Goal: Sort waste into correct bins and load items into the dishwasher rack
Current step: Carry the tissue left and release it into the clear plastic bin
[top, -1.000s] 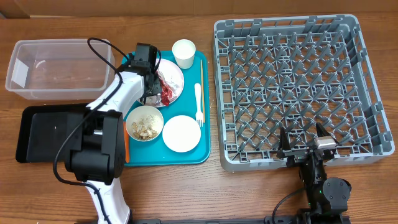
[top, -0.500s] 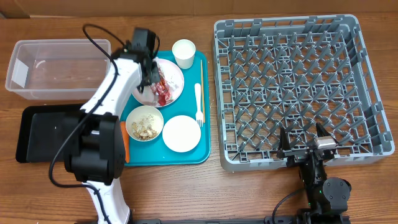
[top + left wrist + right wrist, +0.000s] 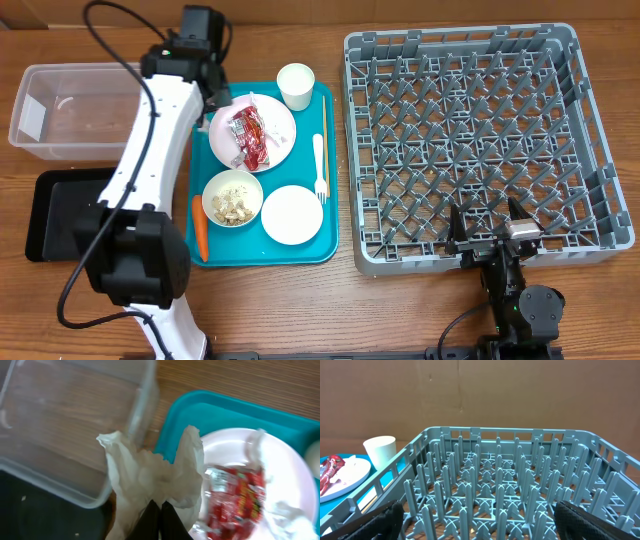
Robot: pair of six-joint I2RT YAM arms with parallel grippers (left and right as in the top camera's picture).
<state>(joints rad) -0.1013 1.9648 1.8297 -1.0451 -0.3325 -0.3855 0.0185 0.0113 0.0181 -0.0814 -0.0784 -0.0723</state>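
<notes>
My left gripper (image 3: 160, 519) is shut on the crumpled white napkin (image 3: 150, 472) and holds it up over the gap between the clear tub (image 3: 65, 420) and the teal tray (image 3: 210, 407). In the overhead view the left gripper (image 3: 212, 90) is by the plate's far-left rim. The red wrapper (image 3: 248, 138) lies on the white plate (image 3: 278, 128). A bowl of beige food bits (image 3: 233, 197), an empty bowl (image 3: 292, 214), the cup (image 3: 295, 85), the fork (image 3: 319, 165), the wooden stick (image 3: 324, 125) and the carrot (image 3: 199, 228) sit on the tray. My right gripper (image 3: 490, 238) is open and empty at the grey rack's (image 3: 480, 140) front edge.
The clear tub (image 3: 80, 110) stands at the far left with the black tray (image 3: 60, 215) in front of it. The rack (image 3: 495, 485) fills the right wrist view, with the cup (image 3: 380, 450) left of it.
My left arm has swung back and left from over the plate, lifting the napkin off it. The wrapper and carrot now show fully. The right arm has not moved.
</notes>
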